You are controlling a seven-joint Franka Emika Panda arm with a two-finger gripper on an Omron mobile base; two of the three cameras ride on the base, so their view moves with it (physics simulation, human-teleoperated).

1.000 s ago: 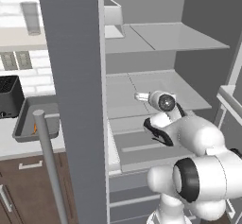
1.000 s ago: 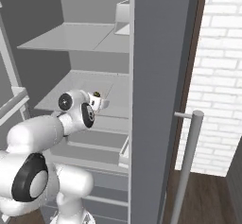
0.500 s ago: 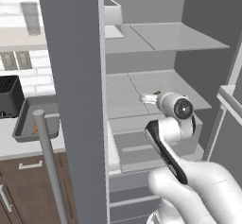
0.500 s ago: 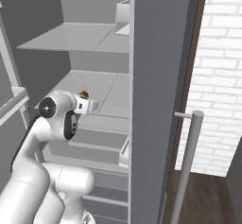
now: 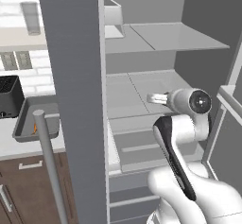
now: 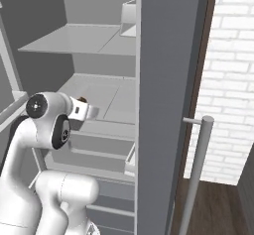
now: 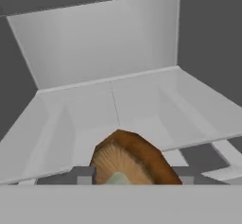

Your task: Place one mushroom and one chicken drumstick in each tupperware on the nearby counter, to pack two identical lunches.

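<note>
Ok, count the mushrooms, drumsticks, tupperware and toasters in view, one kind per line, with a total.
mushroom: 1, brown-capped
drumstick: 1, an orange sliver in the tray, too small to be sure
tupperware: 1
toaster: 1
Total: 4

mushroom (image 7: 130,160) stem cut off below, end effector (image 7: 130,176) fingertips showing on either side

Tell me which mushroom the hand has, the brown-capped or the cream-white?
The brown-capped mushroom: a rounded brown cap with tan gills sits in the hand, inside the fridge.
</note>
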